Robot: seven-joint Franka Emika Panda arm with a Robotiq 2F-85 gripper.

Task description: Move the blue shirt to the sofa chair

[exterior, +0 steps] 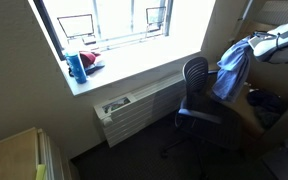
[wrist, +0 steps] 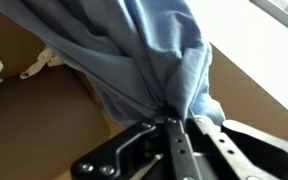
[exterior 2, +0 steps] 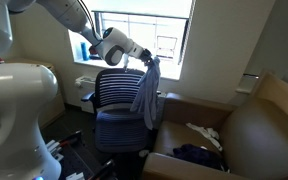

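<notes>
The blue shirt (exterior 2: 148, 90) hangs from my gripper (exterior 2: 144, 62), draped down beside the black office chair (exterior 2: 117, 105). In an exterior view the shirt (exterior: 231, 68) hangs at the right by the same chair (exterior: 196, 95), with the gripper (exterior: 252, 41) above it. In the wrist view the shirt (wrist: 144, 50) bunches between my gripper's fingers (wrist: 177, 122), which are shut on the cloth. The brown sofa chair (exterior 2: 254, 125) sits to the right of the office chair; dark and white clothes lie on its seat.
A window sill (exterior: 134, 62) holds a blue bottle (exterior: 76, 67) and a red item. A radiator (exterior: 134, 105) runs below it. A dark garment (exterior 2: 199, 156) and a white cloth (exterior 2: 206, 132) lie on the sofa chair. The robot base (exterior 2: 19, 110) stands close by.
</notes>
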